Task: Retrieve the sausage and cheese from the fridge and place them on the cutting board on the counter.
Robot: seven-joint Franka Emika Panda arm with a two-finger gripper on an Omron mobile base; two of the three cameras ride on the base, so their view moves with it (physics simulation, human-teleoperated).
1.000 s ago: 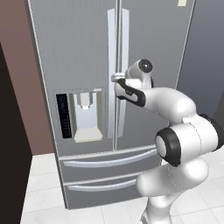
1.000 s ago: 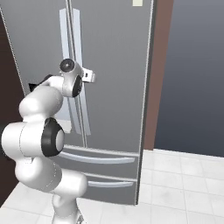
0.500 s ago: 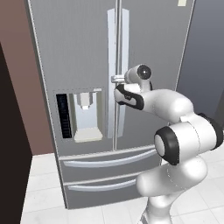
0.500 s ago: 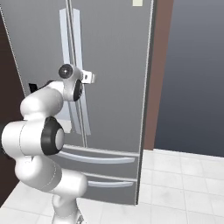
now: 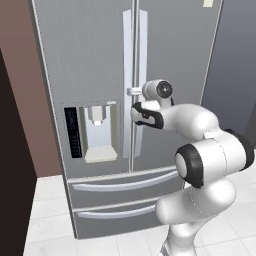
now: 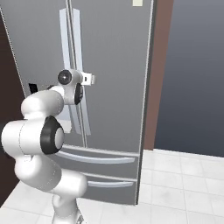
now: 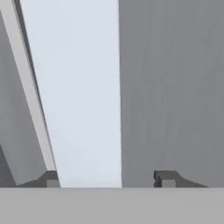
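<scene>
Fridge being faced, doors shut, filling view from 9 to 1 o'clock. Gripper being held spread around right door handle, fingers not clamped.

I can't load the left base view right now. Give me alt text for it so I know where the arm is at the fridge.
The white arm reaches from the lower right to the closed fridge, its gripper at the right door's long vertical handle, beside the centre seam. The left door carries the water dispenser, and two closed drawers run below.
</scene>
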